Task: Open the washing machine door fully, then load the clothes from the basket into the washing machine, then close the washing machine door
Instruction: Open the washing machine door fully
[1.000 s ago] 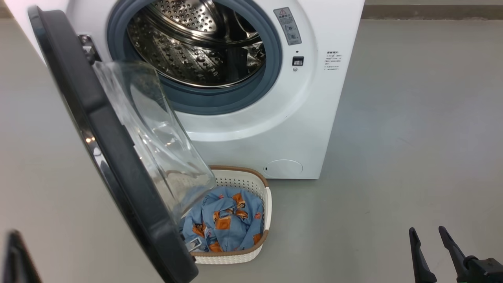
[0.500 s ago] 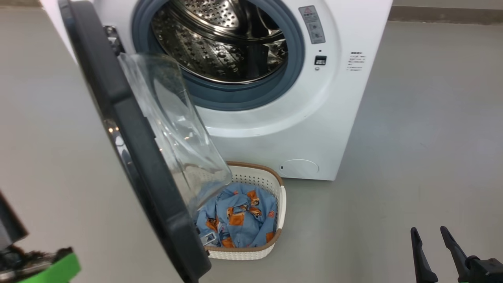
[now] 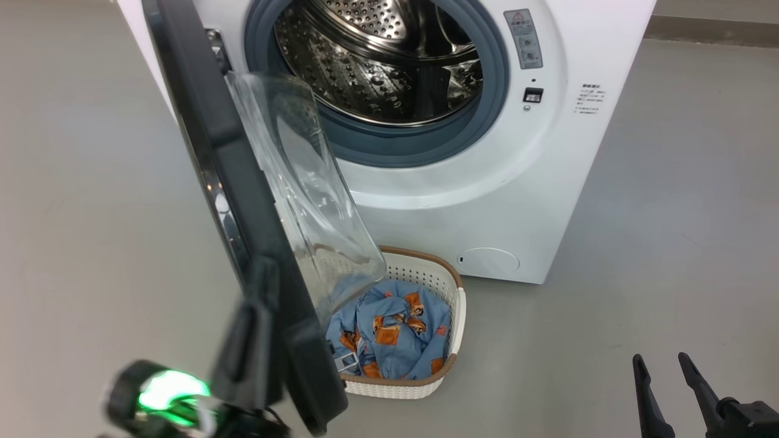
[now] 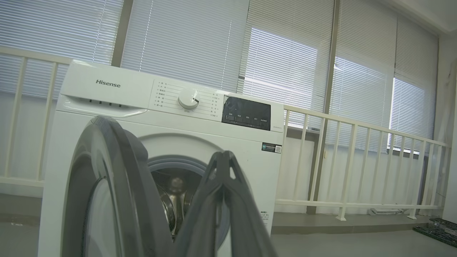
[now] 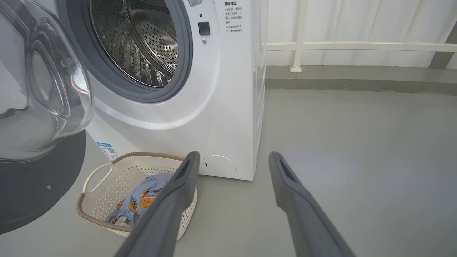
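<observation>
Left claw (image 4: 223, 159) closed near door (image 3: 240, 182); right claw (image 3: 659, 360) open, empty; clothes (image 3: 395, 334) in basket (image 3: 461, 316)

Fig. Before me, the white washing machine (image 3: 517, 201) shows its steel drum (image 3: 389, 67). The glossy black washing machine door (image 3: 240, 176), hinged at my left, stands swung out, its glass bowl overhanging the cream basket (image 3: 401, 386) on the floor, which holds crumpled blue, orange-patched clothes (image 3: 395, 334).
</observation>
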Robot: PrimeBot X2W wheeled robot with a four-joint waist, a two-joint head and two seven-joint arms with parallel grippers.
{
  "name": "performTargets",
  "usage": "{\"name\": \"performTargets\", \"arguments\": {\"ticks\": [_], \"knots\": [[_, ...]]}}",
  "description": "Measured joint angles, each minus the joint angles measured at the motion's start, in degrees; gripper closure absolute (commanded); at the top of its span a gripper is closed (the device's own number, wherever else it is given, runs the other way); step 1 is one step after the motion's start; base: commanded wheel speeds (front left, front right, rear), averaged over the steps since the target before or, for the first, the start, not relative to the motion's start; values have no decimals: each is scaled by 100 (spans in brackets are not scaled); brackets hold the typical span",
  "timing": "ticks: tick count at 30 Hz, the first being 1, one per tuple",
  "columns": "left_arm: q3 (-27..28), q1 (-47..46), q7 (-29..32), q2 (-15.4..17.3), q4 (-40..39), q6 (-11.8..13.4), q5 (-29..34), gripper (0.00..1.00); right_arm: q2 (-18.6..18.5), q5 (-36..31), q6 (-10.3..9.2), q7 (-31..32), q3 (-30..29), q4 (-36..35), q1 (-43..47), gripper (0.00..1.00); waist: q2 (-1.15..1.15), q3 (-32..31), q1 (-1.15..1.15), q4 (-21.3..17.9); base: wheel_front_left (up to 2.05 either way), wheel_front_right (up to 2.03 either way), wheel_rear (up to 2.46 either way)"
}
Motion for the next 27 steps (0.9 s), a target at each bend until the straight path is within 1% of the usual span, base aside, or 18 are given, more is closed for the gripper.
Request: {"name": "performTargets", "arguments": {"ticks": [3,6,8,12,14,17,21,27], "knots": [[-343,94,281,12,168,-48,-186,100,1,0,0,0,-2,12,-1,0,0,14,0,47,0,0,0],[-542,168,576,44,354,-82,-426,100,2,0,0,0,-7,32,-1,0,0,30,0,85,0,0,0],[-584,173,755,70,466,-80,-633,100,3,0,0,0,-8,45,-1,0,0,46,0,101,0,0,0],[-648,183,1094,141,668,-74,-810,100,11,0,0,0,-9,53,-2,0,0,71,0,112,0,0,0],[-686,241,1254,146,748,-74,-1002,100,14,0,0,0,-14,59,-5,0,0,93,0,115,0,0,0],[-699,260,1446,227,949,-80,-1078,100,18,0,0,0,-20,63,-12,0,0,132,0,114,0,0,0],[-708,264,1577,296,1160,-85,-1180,100,19,0,0,0,-24,68,-21,0,0,187,0,109,0,0,0],[-765,269,1635,301,1285,-85,-1234,100,22,0,0,0,-68,67,-35,0,0,234,0,137,0,0,0]]}}
